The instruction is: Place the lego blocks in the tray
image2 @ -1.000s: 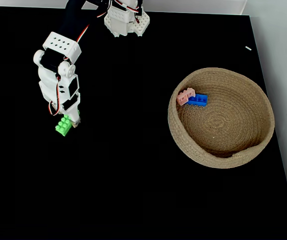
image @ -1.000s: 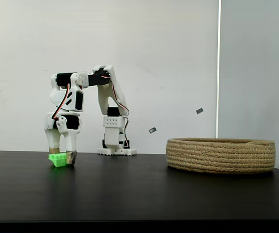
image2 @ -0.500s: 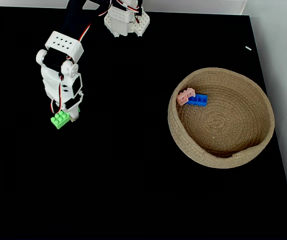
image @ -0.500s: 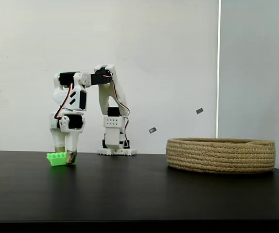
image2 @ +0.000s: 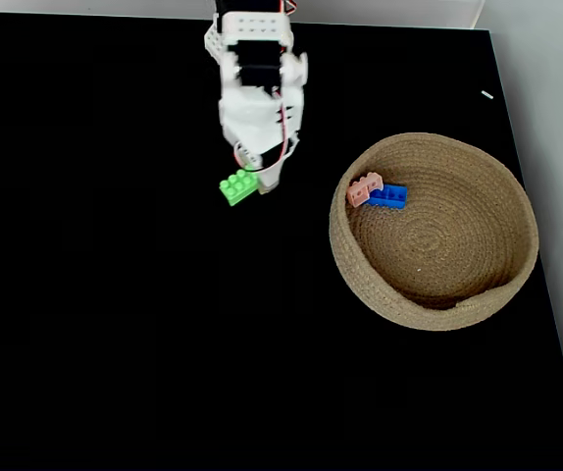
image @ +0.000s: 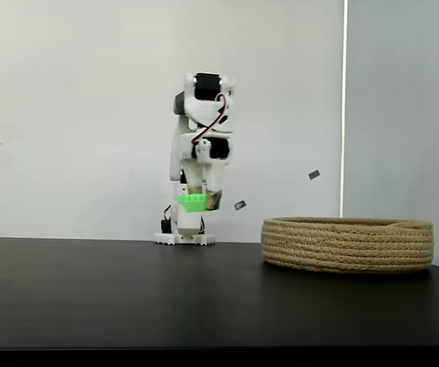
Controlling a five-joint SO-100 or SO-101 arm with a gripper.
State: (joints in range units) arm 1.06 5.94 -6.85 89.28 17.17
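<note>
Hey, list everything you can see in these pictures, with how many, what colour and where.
green lego block: one, bright green, held in the air left of the basket in the view from above.
pink lego block: one, salmon-pink, inside the basket by its upper-left wall.
blue lego block: one, blue, inside the basket, touching the pink one.
basket: one, tan woven rope, right side of the table.
table: one, black.
arm: one, white.
pincer: one, white, shut on the green block.
</note>
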